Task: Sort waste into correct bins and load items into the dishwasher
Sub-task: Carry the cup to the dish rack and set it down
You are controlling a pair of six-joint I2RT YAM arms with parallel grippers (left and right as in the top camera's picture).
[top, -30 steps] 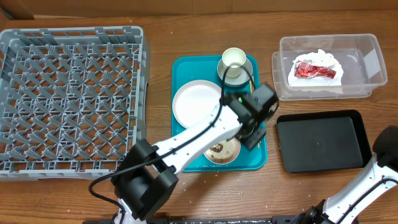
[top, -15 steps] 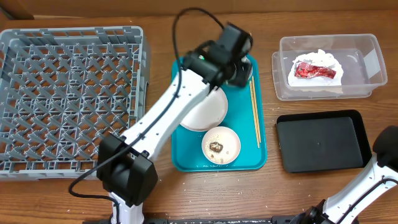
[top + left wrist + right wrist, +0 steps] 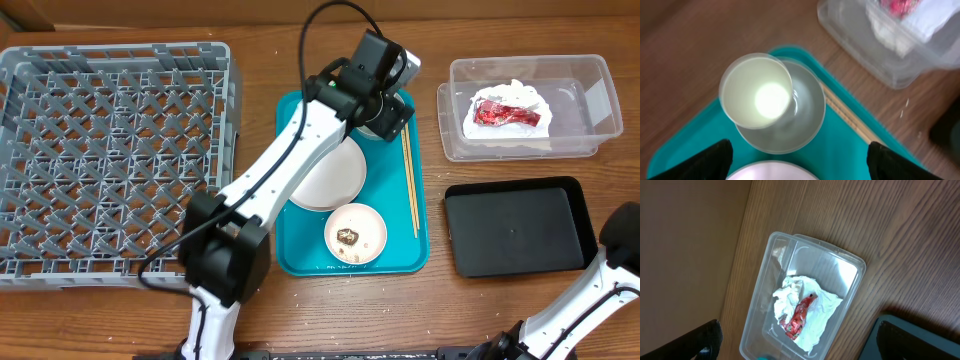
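Overhead plan of the table (image 3: 260, 310), read with the two wrist views. The grey dish rack (image 3: 110, 160) occupies the 9 o'clock side. The teal tray (image 3: 300, 255) sits at centre, crossed from 7 o'clock by the left arm (image 3: 290, 170). The clear tub (image 3: 580, 80) stands at the teal tray's 2 o'clock, and the black tray (image 3: 515, 225) lies just beside the tub at its 6 o'clock. On the teal tray, the large white plate (image 3: 335, 185) rests left of centre, partly under the arm. The small dish (image 3: 368, 228) sits just beside the plate at its 5 o'clock. The saucer (image 3: 800, 125) is at the tray's 1 o'clock corner. The cup (image 3: 756, 91) stands upright on the saucer, toward its 10 o'clock rim. The chopsticks (image 3: 410, 180) lie together along the tray's 3 o'clock edge. The left gripper (image 3: 799, 150) hangs above saucer and cup with its jaws spread wide and nothing held. The cup lies at 11 o'clock of the gap, clear of both fingers (image 3: 710, 160). The crumpled napkin (image 3: 505, 100) lies inside the clear tub with the red wrapper (image 3: 508, 113) on top of it. The right arm (image 3: 620, 240) sits at the table's 4 o'clock edge. The right gripper (image 3: 797, 330) also has wide, unloaded jaws, and in its own view the napkin lies toward 12 o'clock, well beyond them. A brown food bit (image 3: 346, 236) and white crumbs (image 3: 352, 252) lie in the small dish.
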